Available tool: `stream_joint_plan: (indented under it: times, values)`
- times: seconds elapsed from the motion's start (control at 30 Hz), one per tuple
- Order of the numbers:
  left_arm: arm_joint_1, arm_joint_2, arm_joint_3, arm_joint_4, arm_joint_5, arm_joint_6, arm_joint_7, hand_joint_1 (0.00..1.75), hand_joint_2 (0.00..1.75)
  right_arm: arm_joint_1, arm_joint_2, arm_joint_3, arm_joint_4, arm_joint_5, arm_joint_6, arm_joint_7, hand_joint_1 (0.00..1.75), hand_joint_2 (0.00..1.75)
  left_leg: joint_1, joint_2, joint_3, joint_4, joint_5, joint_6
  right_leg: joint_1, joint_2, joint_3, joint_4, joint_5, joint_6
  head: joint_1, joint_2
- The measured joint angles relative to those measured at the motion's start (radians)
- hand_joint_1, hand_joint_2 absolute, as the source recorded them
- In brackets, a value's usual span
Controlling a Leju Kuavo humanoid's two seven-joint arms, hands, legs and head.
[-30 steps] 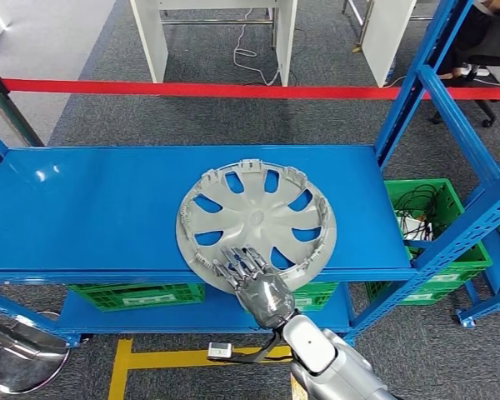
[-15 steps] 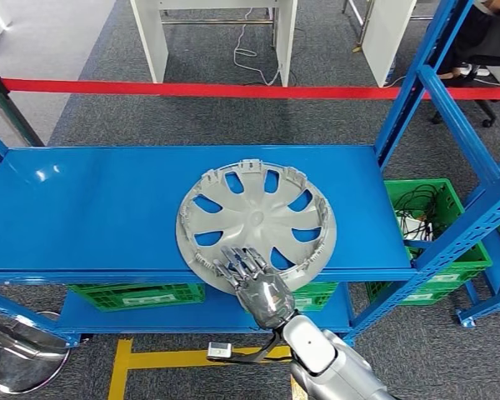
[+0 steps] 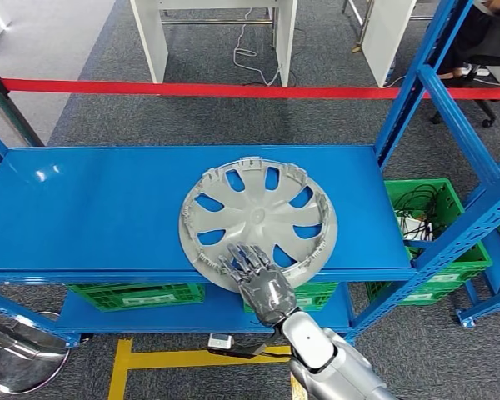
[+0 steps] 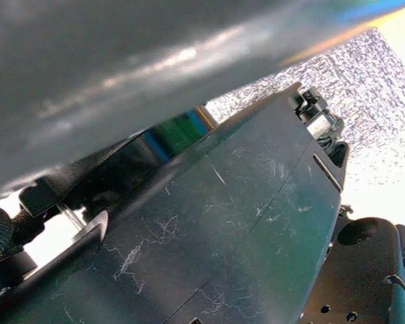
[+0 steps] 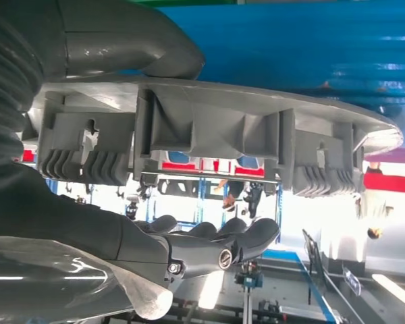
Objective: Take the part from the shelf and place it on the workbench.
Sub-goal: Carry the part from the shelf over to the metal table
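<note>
The part is a grey plastic wheel cover [image 3: 258, 218] lying inner side up on the blue shelf [image 3: 97, 208], right of the middle, with its near rim overhanging the front edge. My right hand [image 3: 260, 279] grips that near rim, the fingers spread over the inner face. In the right wrist view the thick thumb [image 5: 129, 40] presses one face of the wheel cover [image 5: 216, 128] and the dark fingers [image 5: 216, 246] lie along the other.
Blue shelf uprights [image 3: 448, 108] slant up at the right. Green crates [image 3: 446, 225] stand on the floor right of the shelf, and another crate [image 3: 137, 294] on the lower level. A red barrier tape [image 3: 203, 87] runs behind. A yellow floor line [image 3: 118, 367] lies below.
The wheel cover has shifted slightly to the right and its near rim has tipped in my right hand's grip. The hand has moved a little right and away from me.
</note>
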Motion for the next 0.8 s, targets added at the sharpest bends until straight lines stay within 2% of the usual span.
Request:
stream_joint_plan:
  times: [0.07,0.1,0.13,0.2,0.23,0.27,0.67,0.8]
  values:
    - [0.000,-0.001,0.000,0.000,0.001,0.000,0.000,0.00,0.00,-0.002,0.000,0.001,0.000,-0.001,0.010,0.003,0.52,1.75,0.000,0.000,0.000,0.000,0.000,0.000,0.000,0.000,0.000,0.000,0.000,0.000,0.000,0.000]
    - [0.000,-0.001,0.001,0.000,0.001,0.000,0.000,0.00,0.00,-0.002,0.000,0.001,0.000,-0.001,0.012,0.004,0.65,1.75,0.000,0.000,0.000,0.000,0.000,0.000,0.000,0.000,0.000,0.000,0.000,0.000,0.000,0.000]
    - [0.000,-0.002,0.001,0.000,0.001,0.000,0.000,0.00,0.00,-0.003,0.000,0.001,0.000,-0.001,0.014,0.004,0.89,1.75,0.000,0.000,0.000,0.000,0.000,0.000,0.000,0.000,0.000,0.000,0.000,0.000,0.000,0.000]
    - [0.000,-0.002,0.001,0.000,0.001,0.001,0.000,0.00,0.00,-0.003,0.000,0.001,0.000,-0.001,0.016,0.005,1.50,1.75,0.000,0.000,0.000,0.000,0.000,0.000,0.000,0.000,0.000,0.000,0.000,0.000,0.000,0.000]
    - [0.000,-0.002,0.001,0.000,0.001,0.001,0.000,0.00,0.00,-0.003,0.000,0.001,0.000,-0.001,0.017,0.006,1.68,1.75,0.000,0.000,0.000,0.000,0.000,0.000,0.000,0.000,0.000,0.000,0.000,0.000,0.000,0.000]
    - [0.000,-0.002,0.001,0.000,0.002,0.001,0.000,0.00,0.00,-0.004,0.000,0.001,0.000,-0.002,0.019,0.006,1.75,1.75,0.000,0.000,0.000,0.000,0.000,0.000,0.000,0.000,0.000,0.000,0.000,0.000,0.000,0.000]
    - [0.001,-0.002,0.001,0.000,0.011,0.002,-0.003,0.00,0.00,-0.011,0.000,0.012,-0.037,-0.015,0.027,0.021,1.75,1.75,0.000,0.000,0.000,0.000,0.000,0.000,0.000,0.000,0.000,0.000,0.000,0.000,0.000,0.000]
    - [0.001,-0.002,0.001,0.000,0.011,0.004,-0.005,0.00,0.00,-0.005,0.000,0.013,-0.067,-0.010,-0.004,0.016,1.75,1.75,0.000,0.000,0.000,0.000,0.000,0.000,0.000,0.000,0.000,0.000,0.000,0.000,0.000,0.000]
